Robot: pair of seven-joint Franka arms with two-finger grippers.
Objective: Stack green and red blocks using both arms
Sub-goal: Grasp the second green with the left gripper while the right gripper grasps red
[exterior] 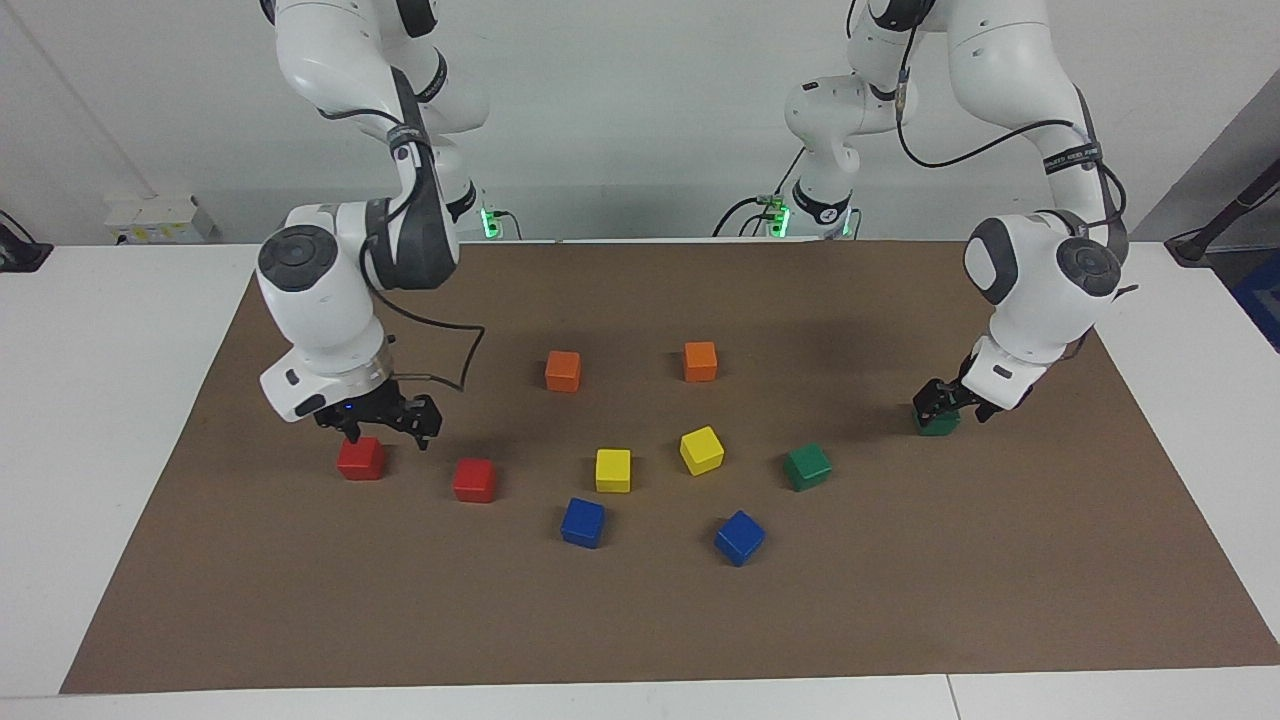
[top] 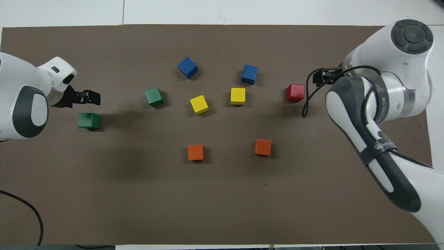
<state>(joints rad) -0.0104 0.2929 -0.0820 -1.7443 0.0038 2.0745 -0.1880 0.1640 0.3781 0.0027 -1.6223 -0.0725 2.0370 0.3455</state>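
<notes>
Mat (exterior: 900, 620) bare along the edge farthest from the robots; open passage there. Mid-desk cluttered: yellow cubes (exterior: 613, 470), blue cubes (exterior: 583, 522) and orange cubes (exterior: 563, 370) stand apart, with gaps between them.

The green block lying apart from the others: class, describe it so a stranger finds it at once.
Find the brown mat, then its left-arm end. The lone green block lies there; the other green block sits beside the yellow blocks.
</notes>
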